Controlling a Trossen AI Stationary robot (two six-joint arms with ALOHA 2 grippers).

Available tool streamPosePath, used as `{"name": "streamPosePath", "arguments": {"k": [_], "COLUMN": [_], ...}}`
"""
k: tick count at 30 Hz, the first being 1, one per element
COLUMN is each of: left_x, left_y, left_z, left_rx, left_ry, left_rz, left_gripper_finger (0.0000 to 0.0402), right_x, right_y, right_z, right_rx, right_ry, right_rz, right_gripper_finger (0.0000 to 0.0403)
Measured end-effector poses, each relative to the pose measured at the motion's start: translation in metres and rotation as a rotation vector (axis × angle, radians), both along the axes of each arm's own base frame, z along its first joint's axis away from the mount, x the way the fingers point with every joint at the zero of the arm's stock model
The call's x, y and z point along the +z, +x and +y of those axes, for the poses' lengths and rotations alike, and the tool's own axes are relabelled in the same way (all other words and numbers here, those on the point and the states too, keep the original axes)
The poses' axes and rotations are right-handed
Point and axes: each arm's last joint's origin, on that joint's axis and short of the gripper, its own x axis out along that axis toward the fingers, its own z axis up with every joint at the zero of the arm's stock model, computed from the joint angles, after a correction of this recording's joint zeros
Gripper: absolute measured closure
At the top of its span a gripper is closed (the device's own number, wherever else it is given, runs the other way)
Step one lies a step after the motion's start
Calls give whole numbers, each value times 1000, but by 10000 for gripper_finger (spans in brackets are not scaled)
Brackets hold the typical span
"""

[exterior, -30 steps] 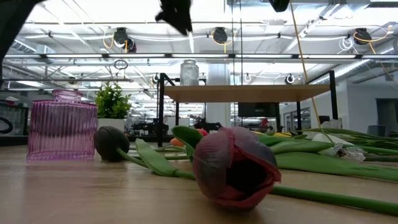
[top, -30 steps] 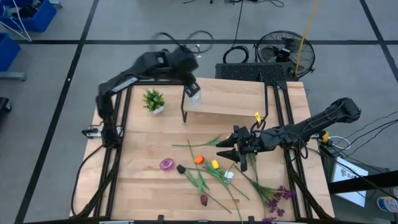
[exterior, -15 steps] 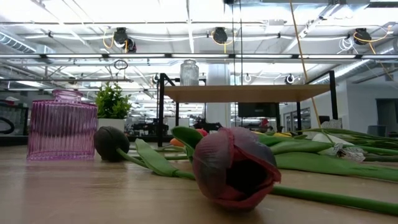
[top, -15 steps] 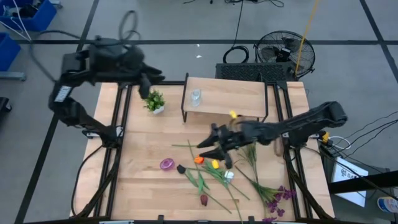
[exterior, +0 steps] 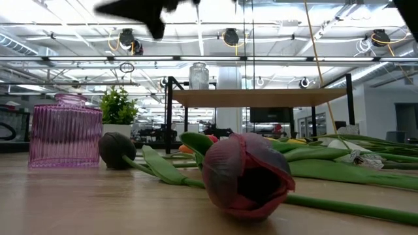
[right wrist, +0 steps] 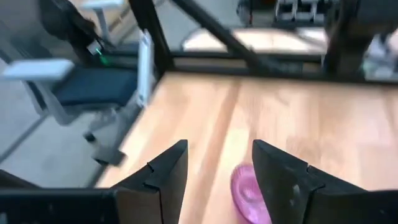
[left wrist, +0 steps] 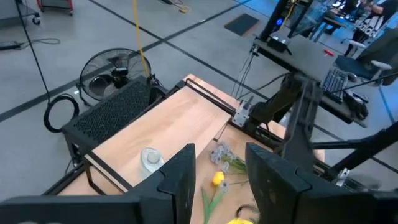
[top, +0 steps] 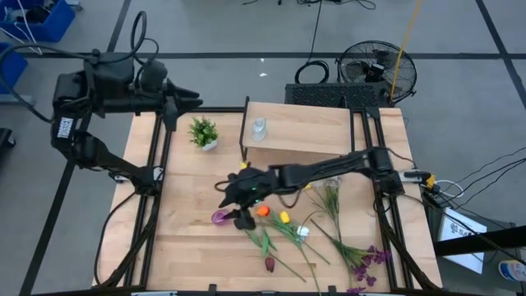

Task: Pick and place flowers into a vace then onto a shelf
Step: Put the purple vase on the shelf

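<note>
— What are the arms like?

— 2 dark, near-black arms built of chunky rounded links. The left arm [top: 90, 99] has a black cable looping above it and a small white label strip on 1 link.

— And the right arm [top: 329, 170]?

— Slimmer along its length, the same matte black, with a small yellow mark near its wrist.

— The fingers?

— 2 flat, dark, angular fingers [left wrist: 180, 180] per gripper, tapering to narrow tips; the right gripper's fingers [right wrist: 165, 177] match.

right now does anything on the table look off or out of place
The flowers lie loose across the tabletop, none in a vase. The glass jar on the shelf and the purple vase both stand upright and empty. Nothing looks spilled or broken.
</note>
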Motion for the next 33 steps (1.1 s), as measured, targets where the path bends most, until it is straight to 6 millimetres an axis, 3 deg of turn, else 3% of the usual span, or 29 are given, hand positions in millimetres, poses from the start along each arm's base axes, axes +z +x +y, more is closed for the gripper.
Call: {"name": "streamPosePath", "arguments": {"k": [6,10,18,33], "left_x": [0,0,-2,-5], "left_y": [1,1,0,-1], "left_z": [-2,-2,-2,-2], "left_rx": [-15,-20,-27,-33], "left_ry": [9,23,37,43], "left_rz": [5,9,30,71], "left_gripper_finger": [256,256,256,256], "right_x": [-40,-53,-75,-85], "right_y": [17,21,25,15], "right_z": [1,-2,-4,-5], "right_rx": [-65,-110,-120,-145], "right_ry": [-53,-145,-135,-154], "right_rz": [34,30,84,227], "right_gripper_finger": [232,232,232,232]}}
